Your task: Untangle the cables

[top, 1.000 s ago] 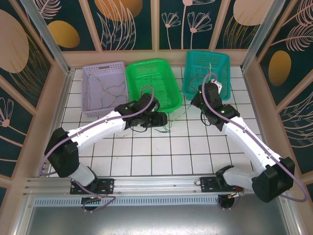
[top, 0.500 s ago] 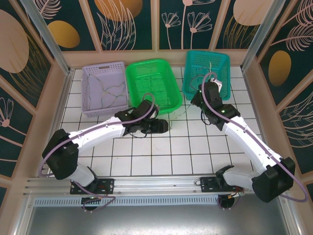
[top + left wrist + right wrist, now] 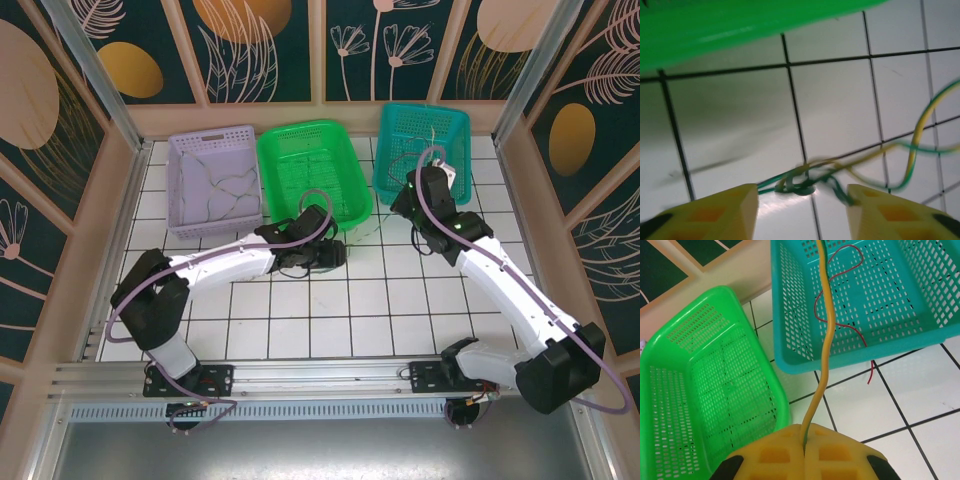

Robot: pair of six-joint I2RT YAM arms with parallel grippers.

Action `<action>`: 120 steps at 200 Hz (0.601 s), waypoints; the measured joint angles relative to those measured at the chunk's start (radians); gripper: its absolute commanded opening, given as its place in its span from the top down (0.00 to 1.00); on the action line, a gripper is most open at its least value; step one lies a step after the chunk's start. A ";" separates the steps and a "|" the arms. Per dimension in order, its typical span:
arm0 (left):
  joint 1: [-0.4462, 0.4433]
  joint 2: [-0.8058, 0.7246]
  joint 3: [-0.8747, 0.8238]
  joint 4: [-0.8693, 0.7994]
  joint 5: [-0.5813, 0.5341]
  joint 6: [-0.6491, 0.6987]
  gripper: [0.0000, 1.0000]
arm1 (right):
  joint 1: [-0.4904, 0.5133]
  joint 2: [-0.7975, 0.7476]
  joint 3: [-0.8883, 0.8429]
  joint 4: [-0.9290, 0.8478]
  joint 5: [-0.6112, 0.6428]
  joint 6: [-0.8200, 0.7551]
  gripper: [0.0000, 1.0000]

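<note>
A knot of green and yellow cables [image 3: 801, 187] lies on the white tile, with strands trailing off to the right. My left gripper [image 3: 802, 212] hovers low over it, jaws apart, the knot between the yellow fingertips [image 3: 720, 215] and one green strand touching the right one. In the top view the left gripper [image 3: 338, 252] sits just in front of the green basket [image 3: 345, 150]. My right gripper [image 3: 804, 440] is shut on a yellow cable [image 3: 824, 335] paired with a green one, which rises toward the teal basket [image 3: 790, 355]. From above, the right gripper [image 3: 402, 206] is beside that basket.
A red cable [image 3: 842, 325] lies in the teal basket [image 3: 460, 130], one end hanging over its near wall. The purple basket [image 3: 182, 170] at the back left holds pale cables [image 3: 225, 192]. Walls enclose the tiled table on three sides.
My left gripper has come down a little in front of the green basket, its elbow has swung inward, and its jaws have narrowed. The right arm has not moved.
</note>
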 measured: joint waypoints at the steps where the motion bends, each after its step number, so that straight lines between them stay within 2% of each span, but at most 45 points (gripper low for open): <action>1: 0.000 0.001 0.001 -0.002 -0.003 0.005 0.67 | 0.000 -0.001 0.000 -0.002 0.000 0.000 1.00; 11: 0.000 0.007 0.008 -0.016 -0.045 0.003 0.75 | 0.000 -0.010 0.001 -0.012 0.001 0.002 1.00; 22: 0.000 0.007 0.009 -0.037 -0.095 0.015 0.80 | -0.002 -0.021 0.009 -0.032 0.007 0.004 1.00; 45: 0.000 -0.005 -0.009 -0.063 -0.159 0.026 0.80 | -0.014 -0.048 0.029 -0.055 0.016 -0.005 1.00; 80: 0.000 -0.079 -0.082 -0.082 -0.183 0.037 0.82 | -0.034 -0.061 0.034 -0.061 0.026 -0.040 1.00; 97: 0.000 -0.101 -0.094 -0.089 -0.184 0.036 0.77 | -0.036 -0.061 0.034 -0.059 0.026 -0.061 1.00; 120: 0.000 -0.124 -0.096 -0.088 -0.174 0.035 0.56 | -0.036 -0.061 0.034 -0.047 0.026 -0.096 1.00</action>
